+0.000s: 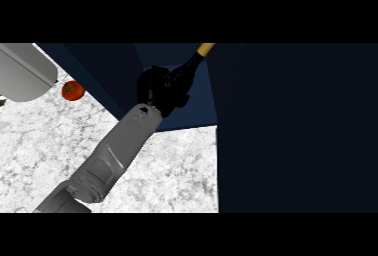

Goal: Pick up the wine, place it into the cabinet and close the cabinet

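My left hand (159, 90) is curled round the dark wine bottle (190, 62), held inside the open navy cabinet (295, 125); I'd set it down upright before letting go.

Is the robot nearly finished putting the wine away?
About halfway. Picked up: the left hand is curled round the wine bottle. In hand: the bottle sits tilted inside the open cabinet, not yet let go. Left: release it and shut the dark cabinet door, which stands open at the right.
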`<state>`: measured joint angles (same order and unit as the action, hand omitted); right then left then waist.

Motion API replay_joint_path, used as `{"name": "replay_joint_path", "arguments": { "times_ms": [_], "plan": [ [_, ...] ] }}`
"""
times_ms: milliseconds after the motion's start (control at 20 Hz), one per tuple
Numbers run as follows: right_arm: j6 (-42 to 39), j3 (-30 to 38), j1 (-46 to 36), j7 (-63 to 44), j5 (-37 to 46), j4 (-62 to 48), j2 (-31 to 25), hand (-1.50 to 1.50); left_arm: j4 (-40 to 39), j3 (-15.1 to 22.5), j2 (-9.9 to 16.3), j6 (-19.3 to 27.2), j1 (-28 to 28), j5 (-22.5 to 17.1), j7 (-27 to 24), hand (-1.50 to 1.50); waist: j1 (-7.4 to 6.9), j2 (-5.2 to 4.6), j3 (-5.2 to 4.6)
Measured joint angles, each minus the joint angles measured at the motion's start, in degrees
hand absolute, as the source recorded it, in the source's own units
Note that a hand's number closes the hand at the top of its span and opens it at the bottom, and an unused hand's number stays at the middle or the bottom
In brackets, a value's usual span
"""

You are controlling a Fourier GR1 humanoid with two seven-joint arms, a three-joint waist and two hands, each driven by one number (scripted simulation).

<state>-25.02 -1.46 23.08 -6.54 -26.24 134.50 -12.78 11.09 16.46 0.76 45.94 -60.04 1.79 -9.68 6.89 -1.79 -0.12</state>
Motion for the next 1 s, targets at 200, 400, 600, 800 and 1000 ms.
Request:
{"name": "replay_joint_path", "arguments": {
  "times_ms": [200, 400, 600, 800, 1000],
  "plan": [
    [-0.6, 0.2, 0.0, 0.5, -0.3, -0.2, -0.2, -1.50, -0.7, 1.1, 0.0, 0.9, -0.9, -0.4, 2.2, 1.50, 0.43, -0.05, 0.01],
    [-0.9, 0.7, -0.6, 0.5, -0.9, -0.6, -0.7, -1.50, -2.3, 2.9, -0.2, 2.0, -2.3, 0.0, 5.7, 1.50, 0.79, -0.14, 0.03],
    [-0.9, 0.4, -1.0, 0.0, -1.3, -0.5, -1.0, -1.50, -4.6, 4.7, -0.2, 4.2, -4.1, 1.1, 9.9, 1.50, 1.35, -0.32, 0.04],
    [-1.3, 0.9, -0.6, 0.5, -1.6, -0.5, -1.3, -1.50, -5.0, 6.1, -0.5, 6.7, -5.0, 2.2, 11.5, -1.50, 1.70, -0.27, 0.05],
    [-1.6, 0.8, -0.8, 0.7, -1.9, -0.6, -1.5, -1.50, -5.8, 7.7, -0.5, 7.6, -5.3, 3.4, 13.1, -1.50, 1.68, -0.25, 0.07]
  ]
}}
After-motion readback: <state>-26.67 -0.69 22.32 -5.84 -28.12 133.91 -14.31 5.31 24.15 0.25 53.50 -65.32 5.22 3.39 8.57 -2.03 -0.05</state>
